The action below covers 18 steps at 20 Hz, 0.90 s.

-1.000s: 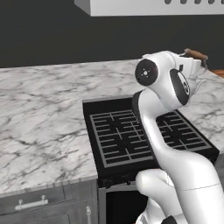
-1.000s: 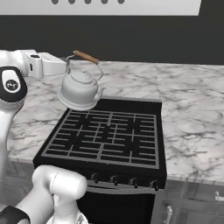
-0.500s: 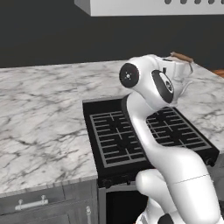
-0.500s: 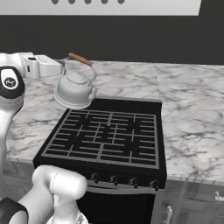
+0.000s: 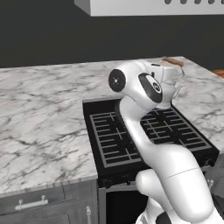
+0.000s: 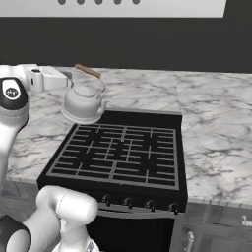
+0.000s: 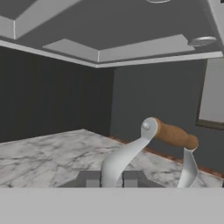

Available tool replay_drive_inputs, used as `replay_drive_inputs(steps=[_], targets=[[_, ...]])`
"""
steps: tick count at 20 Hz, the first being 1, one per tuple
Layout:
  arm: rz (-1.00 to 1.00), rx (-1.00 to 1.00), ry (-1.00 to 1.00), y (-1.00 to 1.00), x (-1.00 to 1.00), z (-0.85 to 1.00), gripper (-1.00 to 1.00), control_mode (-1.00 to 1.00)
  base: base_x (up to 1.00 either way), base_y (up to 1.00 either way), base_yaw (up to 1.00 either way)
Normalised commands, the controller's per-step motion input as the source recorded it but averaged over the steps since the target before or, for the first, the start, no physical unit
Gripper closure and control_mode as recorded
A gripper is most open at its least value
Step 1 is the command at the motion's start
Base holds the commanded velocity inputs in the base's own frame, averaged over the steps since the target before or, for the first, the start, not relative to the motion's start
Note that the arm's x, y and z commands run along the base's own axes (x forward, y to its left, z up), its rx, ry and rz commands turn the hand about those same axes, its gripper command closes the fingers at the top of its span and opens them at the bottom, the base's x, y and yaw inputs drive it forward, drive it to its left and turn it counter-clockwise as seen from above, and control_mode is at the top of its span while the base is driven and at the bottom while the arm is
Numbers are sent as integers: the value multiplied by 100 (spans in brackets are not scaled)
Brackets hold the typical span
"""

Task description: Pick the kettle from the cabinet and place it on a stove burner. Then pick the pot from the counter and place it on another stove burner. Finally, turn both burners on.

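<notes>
Kettle [image 6: 82,104] in the air, gripper [image 6: 70,80] clamped on its handle.

Going left to right in the right base view: the white arm reaches in from the left, and the gripper sits at its end, jaws pinched narrow on the kettle's thin arched handle. The kettle hangs just below and slightly right of the gripper, tilted a bit, with the brown wooden grip [image 6: 88,70] poking up to the right of the fingers. Under the kettle is the back left corner of the stove burners [image 6: 118,152], and I can't tell for sure whether it's touching the grate. The marble counter [image 6: 211,128] runs off to the right of the cooktop. In the hand view the handle band rises right between the fingertips [image 7: 130,178].
</notes>
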Motion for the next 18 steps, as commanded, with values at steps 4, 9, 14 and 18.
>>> replay_drive_inputs(steps=[4, 9, 14, 18], targets=[[0, -6, 0, 0, 8, -22, 100, -100, 0, 0, 0], [0, -4, 0, 0, 12, -27, 100, -100, 0, 0, 0], [0, -4, 0, 2, 13, -25, 100, -100, 0, 0, 0], [0, -4, 0, 10, 13, -20, 100, -100, 0, 0, 0]])
